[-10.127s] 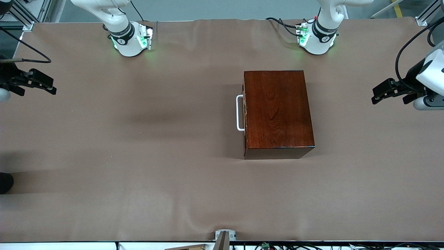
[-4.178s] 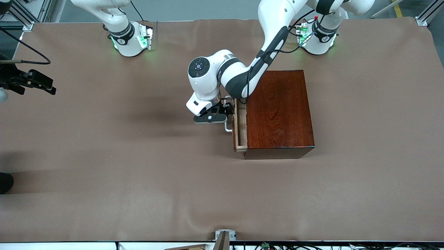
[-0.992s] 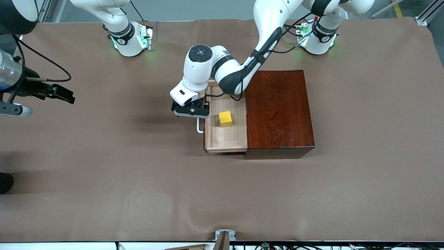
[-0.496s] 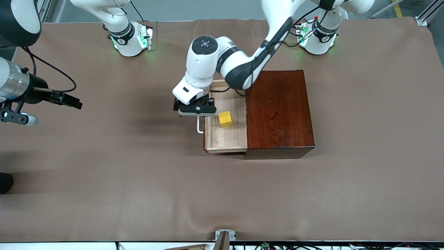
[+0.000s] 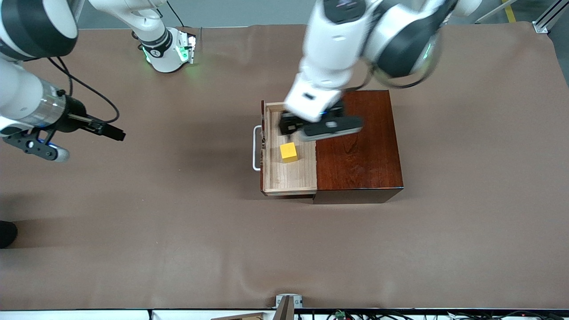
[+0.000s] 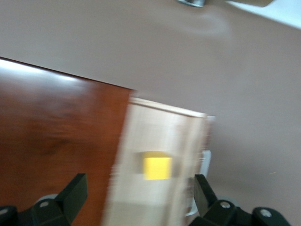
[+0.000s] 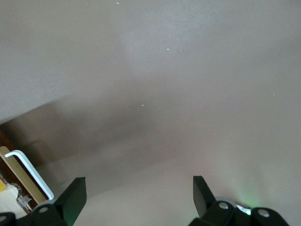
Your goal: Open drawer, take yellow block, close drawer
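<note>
Brown cloth covered the long table [image 5: 133, 249], which filled nearly all of the front view. At centre right of that frame sat the glossy dark reddish-brown wooden box [image 5: 358, 146], its top catching a sheen. The white left arm [image 5: 355, 40] came down from the upper right of the frame, blurred, and crossed over the box. The white right arm [image 5: 26, 89] entered at the upper left edge and hung above bare cloth toward its own end of the table, well apart from the box.

The pale-wood drawer [image 5: 289, 178] stood pulled out of the box toward the right arm's end of the table, its tray uncovered. The left gripper [image 5: 322, 129] hovered over the seam where the drawer met the box top; in the left wrist view its two dark fingers [image 6: 75, 190] stood wide apart, holding nothing. The right gripper [image 5: 115, 132] was likewise spread and empty, its fingers [image 7: 75, 193] wide apart over cloth.

The white U-shaped handle [image 5: 255, 149] showed free on the drawer front, no gripper touching it. The small bright-yellow cube [image 5: 289, 152] lay on the drawer floor, near the middle, just lower in the frame than the left gripper.
</note>
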{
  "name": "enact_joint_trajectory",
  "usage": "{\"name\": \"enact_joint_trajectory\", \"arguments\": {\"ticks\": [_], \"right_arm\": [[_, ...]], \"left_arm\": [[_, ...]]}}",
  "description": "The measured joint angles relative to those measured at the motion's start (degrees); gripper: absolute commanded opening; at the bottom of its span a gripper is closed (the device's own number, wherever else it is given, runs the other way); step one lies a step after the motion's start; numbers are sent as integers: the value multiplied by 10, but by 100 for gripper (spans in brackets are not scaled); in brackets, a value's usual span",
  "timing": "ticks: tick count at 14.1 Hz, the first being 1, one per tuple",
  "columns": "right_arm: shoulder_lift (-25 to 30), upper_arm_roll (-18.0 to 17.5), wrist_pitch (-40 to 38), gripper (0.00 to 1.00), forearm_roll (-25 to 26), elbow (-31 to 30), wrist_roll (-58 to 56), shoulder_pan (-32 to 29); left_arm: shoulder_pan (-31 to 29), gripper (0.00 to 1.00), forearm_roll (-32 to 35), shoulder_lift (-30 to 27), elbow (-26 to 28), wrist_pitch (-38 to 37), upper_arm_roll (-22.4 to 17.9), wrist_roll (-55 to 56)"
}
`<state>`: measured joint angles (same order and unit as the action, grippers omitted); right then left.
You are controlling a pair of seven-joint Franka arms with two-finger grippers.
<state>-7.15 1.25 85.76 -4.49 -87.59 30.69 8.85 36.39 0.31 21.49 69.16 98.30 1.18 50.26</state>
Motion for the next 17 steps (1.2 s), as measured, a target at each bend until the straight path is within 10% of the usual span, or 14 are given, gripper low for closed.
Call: {"name": "enact_joint_trajectory", "arguments": {"ticks": [9, 17], "right_arm": [[-33, -2, 53, 100, -2, 0, 210, 112], [-92, -3, 139, 100, -2, 0, 452, 219]], "left_arm": [[-240, 100, -1, -122, 84, -112, -1, -313], [-311, 100, -3, -125, 111, -89, 0, -423]]}}
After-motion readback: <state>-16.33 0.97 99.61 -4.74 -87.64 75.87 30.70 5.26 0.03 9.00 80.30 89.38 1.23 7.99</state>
